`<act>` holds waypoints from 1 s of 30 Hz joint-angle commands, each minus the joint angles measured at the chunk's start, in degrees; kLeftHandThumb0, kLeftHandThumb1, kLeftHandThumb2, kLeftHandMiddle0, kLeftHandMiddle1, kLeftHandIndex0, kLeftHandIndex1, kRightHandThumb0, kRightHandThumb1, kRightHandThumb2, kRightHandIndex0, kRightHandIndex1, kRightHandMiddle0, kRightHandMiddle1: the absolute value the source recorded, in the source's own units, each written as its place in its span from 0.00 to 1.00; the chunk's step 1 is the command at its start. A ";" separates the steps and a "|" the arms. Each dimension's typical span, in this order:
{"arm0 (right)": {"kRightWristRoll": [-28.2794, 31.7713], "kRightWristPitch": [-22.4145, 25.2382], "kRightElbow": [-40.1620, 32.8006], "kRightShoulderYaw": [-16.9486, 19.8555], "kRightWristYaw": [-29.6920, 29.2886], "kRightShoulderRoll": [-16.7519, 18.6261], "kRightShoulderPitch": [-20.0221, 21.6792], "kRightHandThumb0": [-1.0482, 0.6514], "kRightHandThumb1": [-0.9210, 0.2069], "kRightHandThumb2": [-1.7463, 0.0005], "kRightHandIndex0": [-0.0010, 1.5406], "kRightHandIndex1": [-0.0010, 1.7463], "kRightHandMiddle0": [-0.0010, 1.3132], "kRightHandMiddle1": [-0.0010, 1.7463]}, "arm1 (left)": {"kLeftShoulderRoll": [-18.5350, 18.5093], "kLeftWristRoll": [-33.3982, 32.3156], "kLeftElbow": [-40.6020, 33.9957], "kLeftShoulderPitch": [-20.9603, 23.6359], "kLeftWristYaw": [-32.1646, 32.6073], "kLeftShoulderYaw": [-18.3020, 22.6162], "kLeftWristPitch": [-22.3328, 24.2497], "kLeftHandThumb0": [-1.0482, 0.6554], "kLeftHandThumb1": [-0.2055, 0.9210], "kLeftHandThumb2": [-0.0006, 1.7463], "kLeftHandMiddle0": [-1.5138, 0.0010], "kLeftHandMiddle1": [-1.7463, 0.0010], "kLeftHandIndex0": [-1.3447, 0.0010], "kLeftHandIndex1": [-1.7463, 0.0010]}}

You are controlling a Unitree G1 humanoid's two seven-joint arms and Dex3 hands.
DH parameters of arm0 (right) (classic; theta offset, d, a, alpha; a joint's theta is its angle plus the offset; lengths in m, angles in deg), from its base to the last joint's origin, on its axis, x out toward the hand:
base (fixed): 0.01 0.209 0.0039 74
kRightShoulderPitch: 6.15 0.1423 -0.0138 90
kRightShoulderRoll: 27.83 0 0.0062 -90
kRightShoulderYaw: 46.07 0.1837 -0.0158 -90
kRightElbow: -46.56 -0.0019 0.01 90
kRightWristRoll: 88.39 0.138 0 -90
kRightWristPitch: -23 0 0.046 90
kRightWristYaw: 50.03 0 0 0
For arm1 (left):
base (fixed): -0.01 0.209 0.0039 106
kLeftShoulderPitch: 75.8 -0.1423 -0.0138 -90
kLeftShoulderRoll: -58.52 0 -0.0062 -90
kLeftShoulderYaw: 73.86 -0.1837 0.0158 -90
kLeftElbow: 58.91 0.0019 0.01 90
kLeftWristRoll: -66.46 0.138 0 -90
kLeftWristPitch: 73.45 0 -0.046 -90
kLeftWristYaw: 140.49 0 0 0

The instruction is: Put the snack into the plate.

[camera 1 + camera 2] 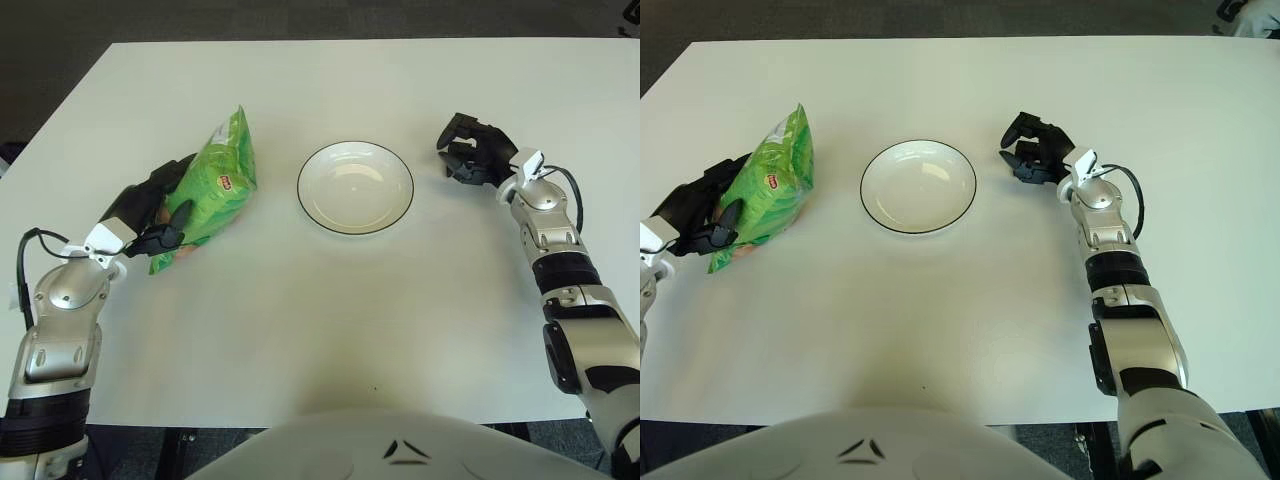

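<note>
The green snack bag (213, 187) stood tilted left of the white plate (355, 187), apart from it. The left hand (157, 212) reached in from the lower left, fingers clamped around the bag's lower end. The right hand (472, 151), fingers curled and holding nothing, showed right of the plate.

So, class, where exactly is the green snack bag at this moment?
The snack bag is on the left side of the white table, gripped by the left hand, to the left of the plate and clear of it.
</note>
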 commanded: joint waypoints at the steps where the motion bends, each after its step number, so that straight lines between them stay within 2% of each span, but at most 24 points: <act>1: -3.48 6.82 7.86 -3.95 4.49 2.12 -6.61 0.39 0.14 0.66 0.49 0.91 0.34 0.90 | 8.47 12.09 21.57 31.47 9.87 -13.30 -50.63 0.39 0.93 0.06 0.49 0.97 0.48 0.96; 4: -3.51 6.79 7.87 -3.97 4.49 2.09 -6.61 0.39 0.14 0.67 0.49 0.91 0.34 0.90 | 10.05 16.58 23.74 32.23 15.35 -13.89 -52.34 0.38 0.94 0.02 0.48 0.97 0.47 0.96; 7: -3.56 6.83 7.59 -4.06 4.42 2.10 -6.74 0.39 0.14 0.67 0.49 0.90 0.34 0.90 | 10.10 19.82 25.57 33.35 18.68 -14.48 -52.31 0.35 0.95 0.01 0.48 0.98 0.47 0.97; 12: -3.62 6.92 7.22 -4.15 4.40 2.14 -6.85 0.39 0.14 0.67 0.49 0.90 0.34 0.90 | 7.00 28.27 26.88 36.14 24.31 -16.62 -50.23 0.30 0.98 0.01 0.53 1.00 0.50 0.98; 14: -3.62 7.01 7.06 -4.19 4.39 2.16 -6.86 0.39 0.13 0.67 0.49 0.90 0.34 0.90 | 5.11 31.44 29.51 37.99 26.24 -17.77 -50.04 0.30 0.99 0.01 0.55 1.00 0.51 0.99; 19: -3.55 7.19 6.79 -4.30 4.37 2.16 -6.89 0.39 0.13 0.67 0.49 0.89 0.34 0.90 | 3.18 35.72 34.82 40.42 30.60 -19.38 -51.31 0.29 1.00 0.02 0.59 1.00 0.53 1.00; 30: -3.57 7.70 6.33 -4.34 4.52 2.13 -6.89 0.39 0.13 0.67 0.49 0.89 0.34 0.90 | 1.92 42.91 43.97 43.92 43.32 -22.26 -56.44 0.30 1.00 0.05 0.58 0.99 0.53 1.00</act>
